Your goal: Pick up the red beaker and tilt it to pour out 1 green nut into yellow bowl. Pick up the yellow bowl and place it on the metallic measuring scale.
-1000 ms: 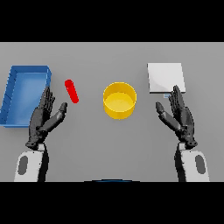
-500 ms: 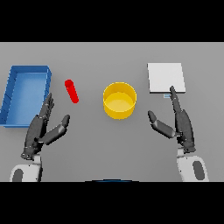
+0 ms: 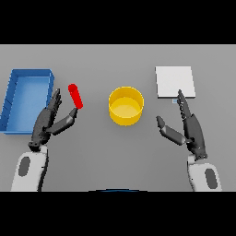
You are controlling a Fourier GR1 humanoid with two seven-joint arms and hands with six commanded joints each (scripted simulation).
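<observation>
Red beaker (image 3: 75, 96) stands upright on the worktop (image 3: 118, 152) left of the yellow bowl (image 3: 126, 106); left hand (image 3: 48, 122), open and empty, should close squarely around its middle.

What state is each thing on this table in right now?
red beaker: on the table, not held.
yellow bowl: upright, on the table.
metallic measuring scale: nothing on it.
blue tray: nothing seen inside.
left hand: open, beside the beaker.
right hand: open, holding nothing.
</observation>
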